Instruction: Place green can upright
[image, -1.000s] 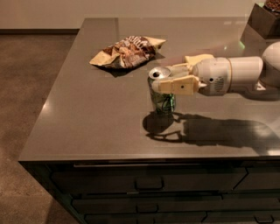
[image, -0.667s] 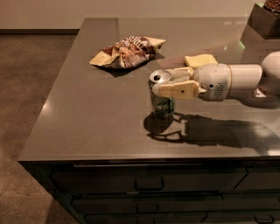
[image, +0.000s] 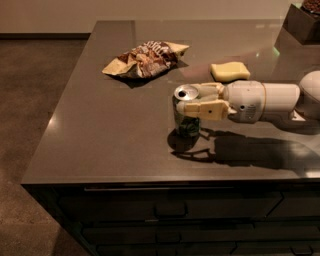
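The green can (image: 188, 124) stands upright on the dark table (image: 115, 135), its silver pull-tab top facing up and its base on the surface. My gripper (image: 189, 100) reaches in from the right at the can's upper part. One finger (image: 200, 109) lies across the can's front and the other sits behind its rim. The fingers are opening around the can. The white arm (image: 260, 101) stretches to the right edge of the view.
A crumpled brown chip bag (image: 145, 59) lies at the back left of the table. A yellow sponge (image: 229, 71) lies behind the arm. A dark box (image: 302, 21) stands at the far right corner. The table's front edge (image: 150, 181) has drawers below.
The gripper with the can has sunk slightly, and the can now rests upright on the table. The bag and the sponge have not moved.
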